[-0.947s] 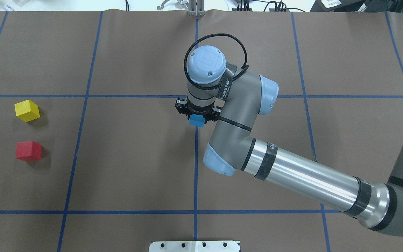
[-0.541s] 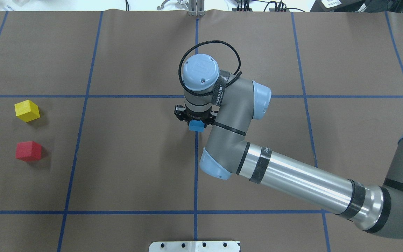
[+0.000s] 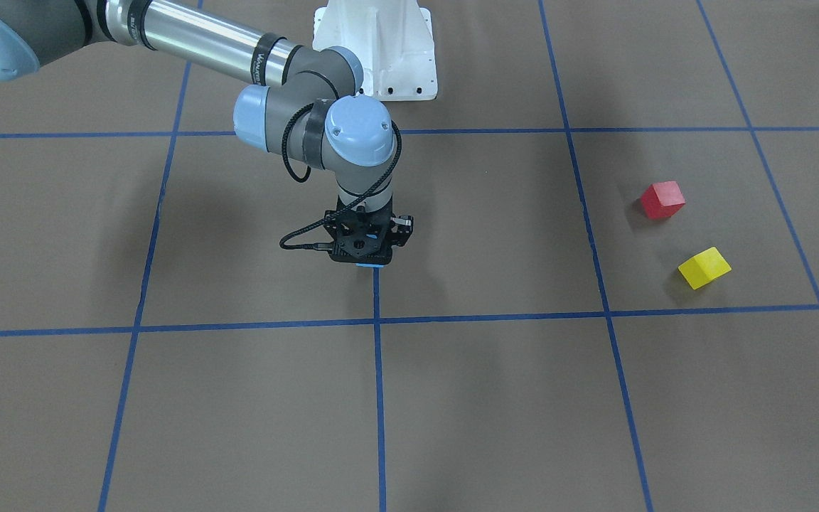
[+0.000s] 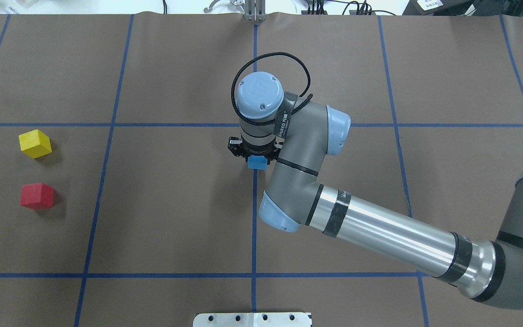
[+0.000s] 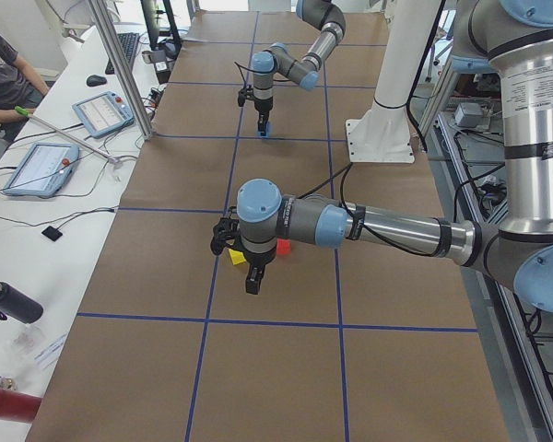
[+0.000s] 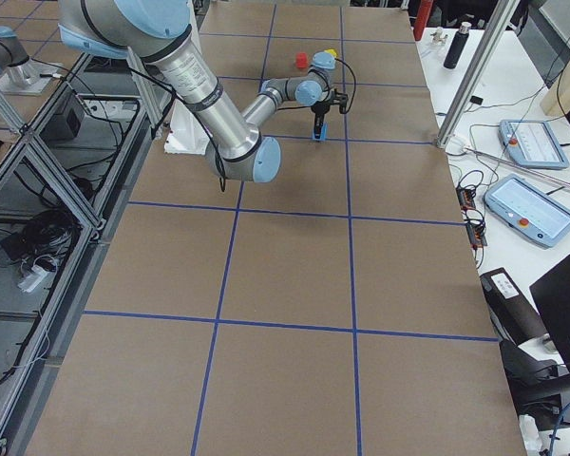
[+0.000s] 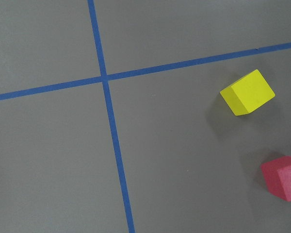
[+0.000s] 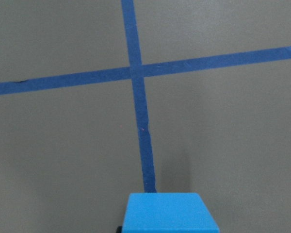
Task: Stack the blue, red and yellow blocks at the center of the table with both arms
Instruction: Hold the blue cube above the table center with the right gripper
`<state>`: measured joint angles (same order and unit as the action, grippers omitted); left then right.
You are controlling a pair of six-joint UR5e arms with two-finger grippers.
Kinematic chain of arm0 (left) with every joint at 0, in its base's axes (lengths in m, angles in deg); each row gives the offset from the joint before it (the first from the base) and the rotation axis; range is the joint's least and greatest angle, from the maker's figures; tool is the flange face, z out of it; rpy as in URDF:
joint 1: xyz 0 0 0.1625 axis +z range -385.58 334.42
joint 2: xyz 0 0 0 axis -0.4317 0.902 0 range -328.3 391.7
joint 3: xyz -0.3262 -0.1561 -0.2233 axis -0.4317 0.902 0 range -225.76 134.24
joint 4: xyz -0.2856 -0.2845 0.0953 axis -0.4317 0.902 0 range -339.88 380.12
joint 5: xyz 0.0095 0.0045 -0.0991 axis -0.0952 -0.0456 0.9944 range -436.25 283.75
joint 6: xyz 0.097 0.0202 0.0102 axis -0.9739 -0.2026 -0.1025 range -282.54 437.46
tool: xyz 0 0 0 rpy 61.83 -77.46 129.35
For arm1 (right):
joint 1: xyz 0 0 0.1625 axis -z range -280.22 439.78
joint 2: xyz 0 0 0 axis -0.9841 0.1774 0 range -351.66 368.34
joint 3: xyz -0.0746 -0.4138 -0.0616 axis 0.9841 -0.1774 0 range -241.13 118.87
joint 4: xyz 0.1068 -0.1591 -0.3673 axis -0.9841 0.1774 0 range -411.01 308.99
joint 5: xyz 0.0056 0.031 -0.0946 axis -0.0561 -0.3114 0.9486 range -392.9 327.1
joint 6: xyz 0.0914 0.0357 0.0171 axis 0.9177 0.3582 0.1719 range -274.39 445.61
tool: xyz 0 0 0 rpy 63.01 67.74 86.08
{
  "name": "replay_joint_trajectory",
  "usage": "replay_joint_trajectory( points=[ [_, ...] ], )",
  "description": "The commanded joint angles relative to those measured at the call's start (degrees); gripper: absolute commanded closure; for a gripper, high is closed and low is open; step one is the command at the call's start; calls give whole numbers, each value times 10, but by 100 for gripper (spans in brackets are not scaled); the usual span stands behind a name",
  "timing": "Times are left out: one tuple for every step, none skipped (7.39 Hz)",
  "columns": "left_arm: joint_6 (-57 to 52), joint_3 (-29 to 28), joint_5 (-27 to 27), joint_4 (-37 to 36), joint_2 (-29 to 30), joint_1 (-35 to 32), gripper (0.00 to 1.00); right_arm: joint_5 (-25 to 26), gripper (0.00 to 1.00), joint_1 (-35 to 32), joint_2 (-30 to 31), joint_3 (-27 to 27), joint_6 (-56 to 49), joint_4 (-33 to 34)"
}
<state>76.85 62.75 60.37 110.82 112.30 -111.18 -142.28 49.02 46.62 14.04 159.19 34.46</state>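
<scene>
My right gripper points straight down at the table's center and is shut on the blue block, low over the blue tape line. The block also shows in the right wrist view and as a sliver in the front view. I cannot tell whether it touches the table. The yellow block and red block lie far left, apart from each other. My left gripper hovers near them; it is open. The left wrist view shows yellow and red.
Blue tape lines divide the brown table cover into squares. The white robot base plate sits at the near edge. A side desk with tablets and a seated operator lies beyond the table in the exterior left view.
My right arm has lowered and shifted slightly left, carrying the blue block down toward the center line. The yellow and red blocks have not moved.
</scene>
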Motion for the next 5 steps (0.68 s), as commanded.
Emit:
replay_joint_trajectory(
  points=[
    [0,0,0,0,0,0,0,7,100,-1,0,-1,-32,0],
    [1,1,0,0,0,0,0,7,100,-1,0,-1,-27,-1],
    [1,1,0,0,0,0,0,7,100,0,0,-2,-24,-1],
    [1,1,0,0,0,0,0,7,100,0,0,-2,-24,-2],
    [1,1,0,0,0,0,0,7,100,0,-1,-7,-24,-3]
  ],
)
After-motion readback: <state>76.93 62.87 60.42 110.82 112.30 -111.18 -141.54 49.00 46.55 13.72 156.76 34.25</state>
